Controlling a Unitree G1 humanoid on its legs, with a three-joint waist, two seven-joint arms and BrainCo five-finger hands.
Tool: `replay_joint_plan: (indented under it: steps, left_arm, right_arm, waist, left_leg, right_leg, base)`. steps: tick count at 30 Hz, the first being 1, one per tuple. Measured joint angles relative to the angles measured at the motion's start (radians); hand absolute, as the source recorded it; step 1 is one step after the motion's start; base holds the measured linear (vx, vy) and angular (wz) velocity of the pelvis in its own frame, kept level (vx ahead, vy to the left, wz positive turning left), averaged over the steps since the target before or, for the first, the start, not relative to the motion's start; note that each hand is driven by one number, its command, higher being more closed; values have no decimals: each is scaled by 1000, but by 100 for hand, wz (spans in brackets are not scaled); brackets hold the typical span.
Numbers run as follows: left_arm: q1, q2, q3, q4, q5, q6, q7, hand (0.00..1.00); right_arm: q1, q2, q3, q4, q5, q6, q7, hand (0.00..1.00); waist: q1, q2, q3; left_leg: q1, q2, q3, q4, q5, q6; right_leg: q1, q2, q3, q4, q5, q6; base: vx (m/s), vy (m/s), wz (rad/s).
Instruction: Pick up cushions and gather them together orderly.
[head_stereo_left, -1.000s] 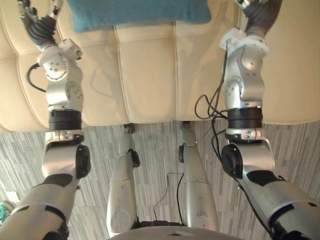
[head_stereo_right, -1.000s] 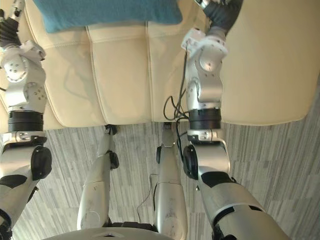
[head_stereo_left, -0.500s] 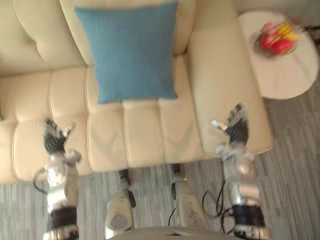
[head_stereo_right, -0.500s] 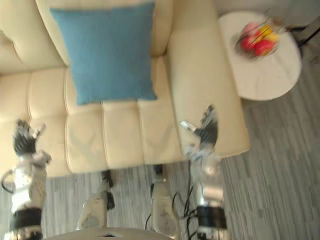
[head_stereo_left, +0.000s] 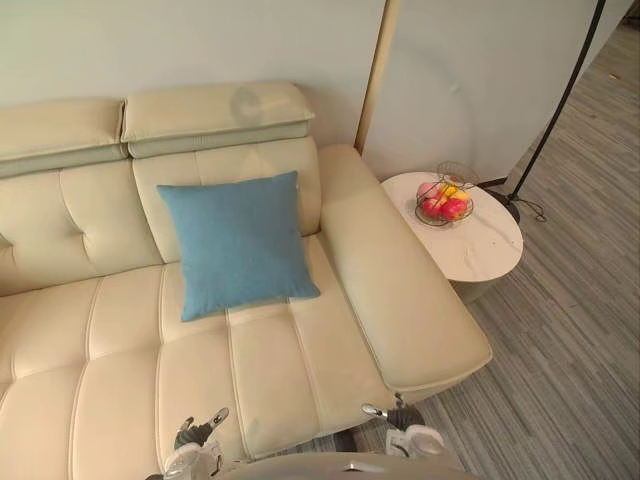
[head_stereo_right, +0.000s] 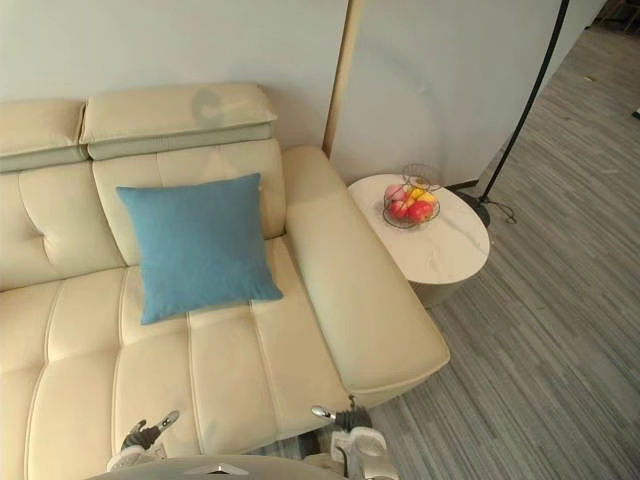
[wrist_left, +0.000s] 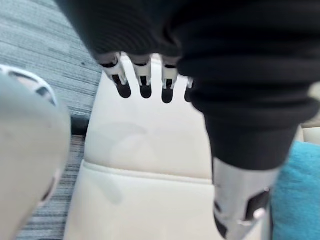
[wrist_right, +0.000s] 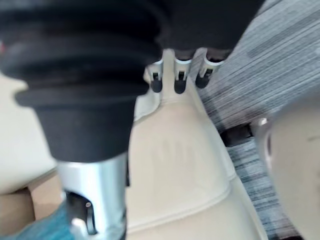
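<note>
A single blue square cushion (head_stereo_left: 238, 245) leans upright against the backrest of the cream leather sofa (head_stereo_left: 110, 330), on the seat beside the right armrest (head_stereo_left: 400, 290). My left hand (head_stereo_left: 192, 437) and right hand (head_stereo_left: 398, 420) hover low over the seat's front edge, well short of the cushion. In the left wrist view the left hand's fingers (wrist_left: 142, 82) are relaxed over the bare seat, with a corner of the cushion (wrist_left: 297, 195) beyond the thumb. The right hand's fingers (wrist_right: 177, 80) are likewise relaxed and hold nothing. Both hands are open.
A round white side table (head_stereo_left: 480, 250) stands right of the armrest and carries a wire basket of fruit (head_stereo_left: 443, 200). A black floor lamp pole (head_stereo_left: 560, 100) rises behind it. Grey striped floor (head_stereo_left: 570, 350) lies to the right.
The camera has swung up from the floor and seat front to the whole sofa. The cushion has stayed against the backrest. Both hands now sit at the picture's lower edge, still open.
</note>
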Motion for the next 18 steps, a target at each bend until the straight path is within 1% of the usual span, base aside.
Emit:
replay_joint_plan:
  steps: [1,4,8,11,12,13,14,15,16,17,18]
  left_arm:
    - [2,0,17,20,0,3,-1,0]
    - [4,2,21,36,0,7,-3,0]
    - [-3,7,26,41,-1,11,-11,0]
    - [-17,10,15,48,-2,18,-7,0]
    - [-27,14,3,49,-2,18,-5,0]
    - [-31,15,-2,49,-2,18,-5,0]
    - [-44,15,-5,48,-5,18,-3,0]
    - [-59,20,-5,45,-8,18,1,0]
    - [-66,20,-4,42,-9,18,4,0]
    - [-72,11,-5,33,-9,18,6,0]
    - [-75,1,-9,26,-8,18,11,0]
  right_arm:
    - [-4,0,-19,19,1,6,0,0]
    - [-12,0,-49,39,4,10,-1,0]
    - [-17,1,-53,47,20,11,-1,0]
    - [-27,2,-53,44,19,11,-2,0]
    - [-42,4,-50,41,19,11,-5,0]
    - [-46,5,-49,40,19,11,-9,0]
    - [-51,7,-43,32,20,11,-20,0]
    - [-51,13,-40,12,20,12,-25,0]
    - [-51,20,-38,3,20,12,-30,0]
    - [-59,17,-37,3,20,12,-37,0]
    - [-71,8,-40,4,21,11,-40,0]
  waist:
    - [2,3,0]
    - [4,5,0]
    - [1,2,0]
    - [0,-4,14]
    - [0,-5,29]
    - [0,-4,33]
    - [1,-18,52]
    - [1,-25,72]
    - [2,-29,78]
    - [6,-10,81]
    - [14,22,101]
  left_leg:
    - [17,-6,1,-5,-5,2]
    - [43,-17,1,-3,-22,4]
    - [59,-24,15,0,-31,4]
    - [67,-20,57,23,-48,2]
    - [64,-16,91,44,-61,3]
    - [62,-14,100,52,-65,4]
    - [54,-9,120,73,-77,6]
    - [42,-2,137,109,-93,13]
    - [29,0,138,124,-103,27]
    - [21,4,129,113,-100,62]
    - [16,32,139,108,-81,65]
  right_leg:
    - [9,0,14,-4,3,-1]
    - [20,1,37,-3,3,-1]
    - [21,0,58,1,3,-5]
    - [10,10,91,17,6,-10]
    - [-6,20,115,29,8,-33]
    - [-10,21,118,30,9,-43]
    - [-21,25,130,30,12,-63]
    - [-30,25,120,23,8,-108]
    - [-39,21,81,15,-1,-189]
    - [-48,13,-32,8,-53,-340]
    - [-100,-2,-157,136,-109,-250]
  base:
    - [25,24,-30]
    - [3,27,-31]
    - [-16,13,-17]
    - [-38,-3,-42]
    - [-54,-8,-57]
    - [-80,-8,-69]
    - [-77,0,-49]
    - [-89,2,-52]
    - [-100,14,-58]
    - [-85,11,-69]
    - [-51,-7,-28]
